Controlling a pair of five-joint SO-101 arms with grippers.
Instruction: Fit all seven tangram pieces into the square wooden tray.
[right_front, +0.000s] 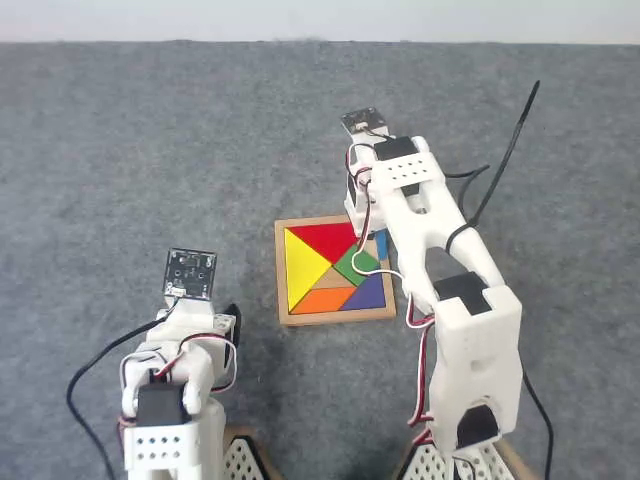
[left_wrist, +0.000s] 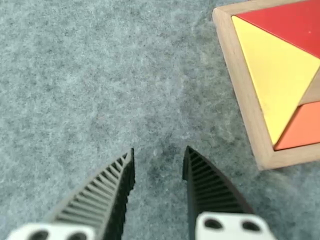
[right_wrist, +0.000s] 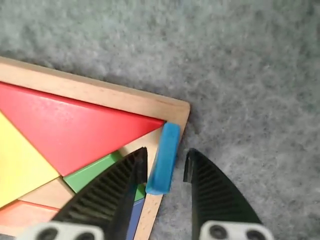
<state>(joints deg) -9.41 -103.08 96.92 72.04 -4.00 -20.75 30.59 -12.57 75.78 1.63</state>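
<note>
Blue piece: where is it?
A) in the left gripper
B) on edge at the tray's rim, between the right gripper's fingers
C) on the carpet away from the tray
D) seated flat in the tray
B: the right wrist view shows the blue piece up on its edge at the corner of the tray, with the right gripper open astride it.

My left arm (right_front: 170, 440) and right arm (right_front: 470, 330) are white plastic shells around black servo blocks, trailing red, white and black cables. The left claw (left_wrist: 160, 150) and right claw (right_wrist: 167, 150) have black ribbed, tapering fingers (left_wrist: 212, 192) on white mounts with screw holes.
</note>
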